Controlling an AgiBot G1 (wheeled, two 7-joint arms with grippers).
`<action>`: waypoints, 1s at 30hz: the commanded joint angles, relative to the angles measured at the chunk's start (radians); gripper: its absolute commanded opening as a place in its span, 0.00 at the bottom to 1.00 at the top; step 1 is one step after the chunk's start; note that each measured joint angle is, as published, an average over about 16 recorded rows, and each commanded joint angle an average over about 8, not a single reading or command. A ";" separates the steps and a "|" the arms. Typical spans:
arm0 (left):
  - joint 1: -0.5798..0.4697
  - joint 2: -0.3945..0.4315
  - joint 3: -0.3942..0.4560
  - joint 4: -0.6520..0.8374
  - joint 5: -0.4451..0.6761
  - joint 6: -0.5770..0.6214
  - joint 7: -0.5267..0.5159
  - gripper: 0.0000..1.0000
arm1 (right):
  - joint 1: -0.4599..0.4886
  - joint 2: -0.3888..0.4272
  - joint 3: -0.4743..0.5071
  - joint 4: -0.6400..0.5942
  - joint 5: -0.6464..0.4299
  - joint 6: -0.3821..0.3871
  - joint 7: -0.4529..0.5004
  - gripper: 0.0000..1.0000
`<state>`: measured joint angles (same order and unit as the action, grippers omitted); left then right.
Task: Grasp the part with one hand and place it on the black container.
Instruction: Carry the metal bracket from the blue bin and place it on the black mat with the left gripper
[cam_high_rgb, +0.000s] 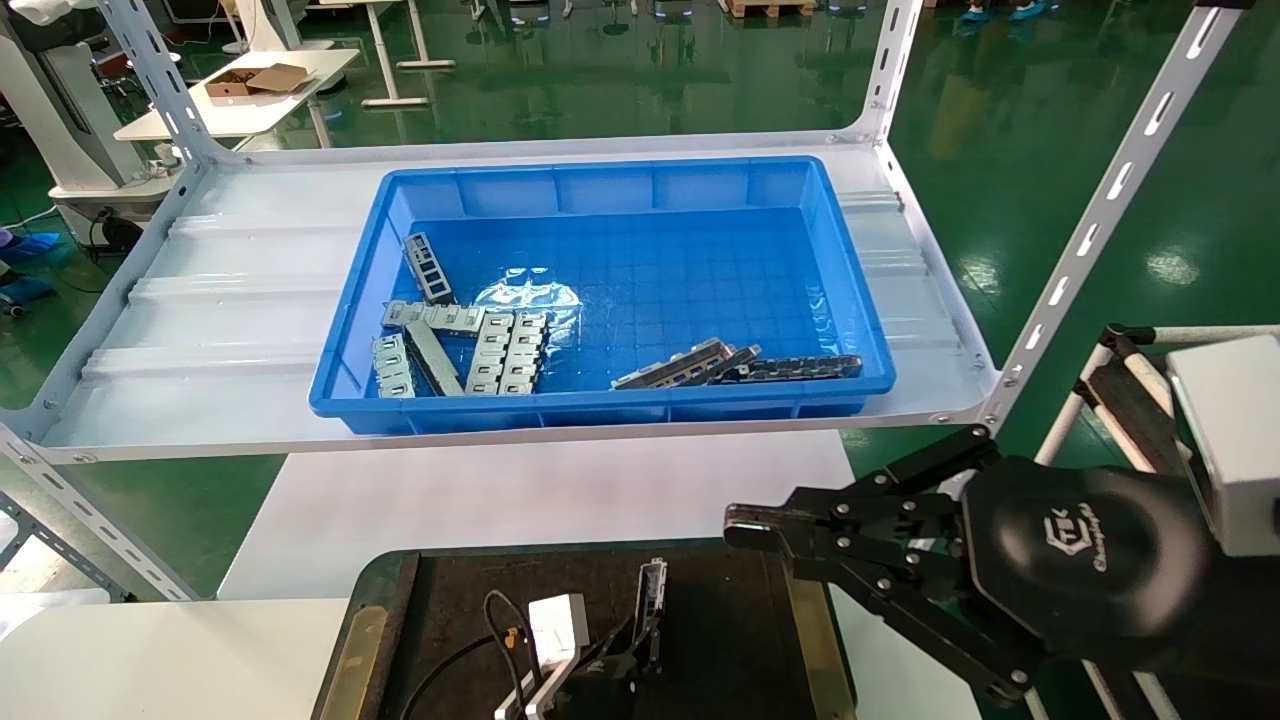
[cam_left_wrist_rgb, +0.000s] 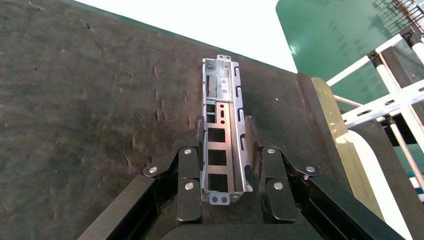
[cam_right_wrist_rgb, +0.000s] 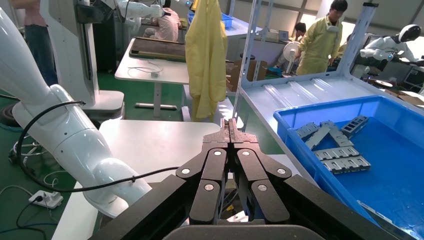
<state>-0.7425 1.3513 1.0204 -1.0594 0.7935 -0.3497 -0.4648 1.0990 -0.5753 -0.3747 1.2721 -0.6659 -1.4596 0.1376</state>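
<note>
My left gripper (cam_high_rgb: 632, 648) is at the bottom of the head view, over the black container (cam_high_rgb: 460, 600). It is shut on the part (cam_high_rgb: 652, 592), a silvery ladder-like channel strip. In the left wrist view the fingers (cam_left_wrist_rgb: 189, 165) press both side walls of the part (cam_left_wrist_rgb: 222, 117). Its far end points down at the container's matt surface (cam_left_wrist_rgb: 100, 100), close to the back edge. I cannot tell whether that end touches. My right gripper (cam_high_rgb: 765, 530) is shut and empty, parked to the right of the container. It shows with pads pressed together in the right wrist view (cam_right_wrist_rgb: 230, 125).
A deep blue bin (cam_high_rgb: 600, 405) stands on the white shelf (cam_high_rgb: 200, 330) behind the container. It holds several grey plates and strips at its left (cam_high_rgb: 470, 345) and front right (cam_high_rgb: 720, 365). Slotted shelf uprights (cam_high_rgb: 1100, 210) stand at the corners. A white table (cam_high_rgb: 480, 500) lies under the shelf.
</note>
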 joint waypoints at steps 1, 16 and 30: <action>0.000 0.001 0.008 0.001 0.002 -0.006 -0.012 0.15 | 0.000 0.000 0.000 0.000 0.000 0.000 0.000 0.28; -0.019 0.000 0.076 -0.003 0.005 -0.060 -0.094 1.00 | 0.000 0.000 0.000 0.000 0.000 0.000 0.000 1.00; -0.028 -0.059 0.088 -0.096 0.020 -0.065 -0.150 1.00 | 0.000 0.000 0.000 0.000 0.000 0.000 0.000 1.00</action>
<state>-0.7735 1.2792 1.1073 -1.1633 0.8159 -0.3982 -0.6132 1.0990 -0.5752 -0.3750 1.2721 -0.6657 -1.4595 0.1375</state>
